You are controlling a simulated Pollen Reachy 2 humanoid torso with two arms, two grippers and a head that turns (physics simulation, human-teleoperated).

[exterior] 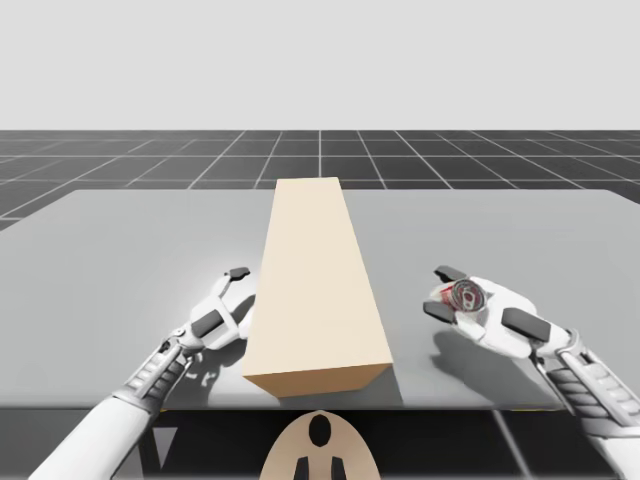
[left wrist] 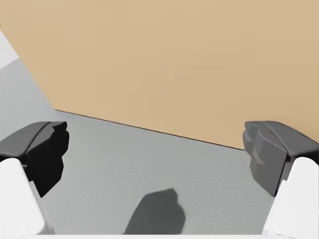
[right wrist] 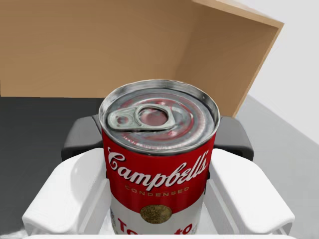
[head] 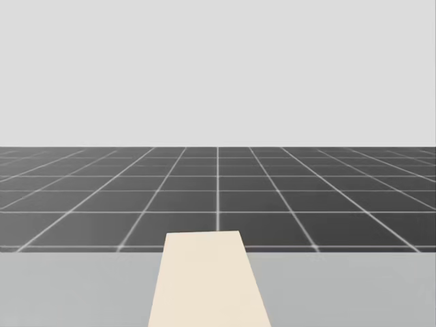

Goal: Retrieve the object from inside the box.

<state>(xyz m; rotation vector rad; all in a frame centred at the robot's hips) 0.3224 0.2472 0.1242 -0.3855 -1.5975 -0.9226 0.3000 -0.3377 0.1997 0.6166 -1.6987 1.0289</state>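
A long tan box (exterior: pixel 320 290) lies lengthwise down the middle of the grey table (exterior: pixel 120 260), and its far end shows in the head view (head: pixel 208 279). My right gripper (exterior: pixel 444 292) hovers right of the box, shut on a red and white can (exterior: pixel 466 294). In the right wrist view the can (right wrist: pixel 159 164) stands upright between the fingers (right wrist: pixel 82 137), its silver pull-tab lid facing the camera, with the box (right wrist: pixel 99 45) behind it. My left gripper (exterior: pixel 240 290) is open close to the box's left side. Its fingers (left wrist: pixel 45 154) stand wide apart, facing the box wall (left wrist: pixel 164 64).
The table's near edge (exterior: pixel 200 402) runs just behind both wrists. Bare grey table surface (exterior: pixel 560 240) stretches to either side of the box. A dark tiled floor (head: pixel 218 191) lies beyond the far edge.
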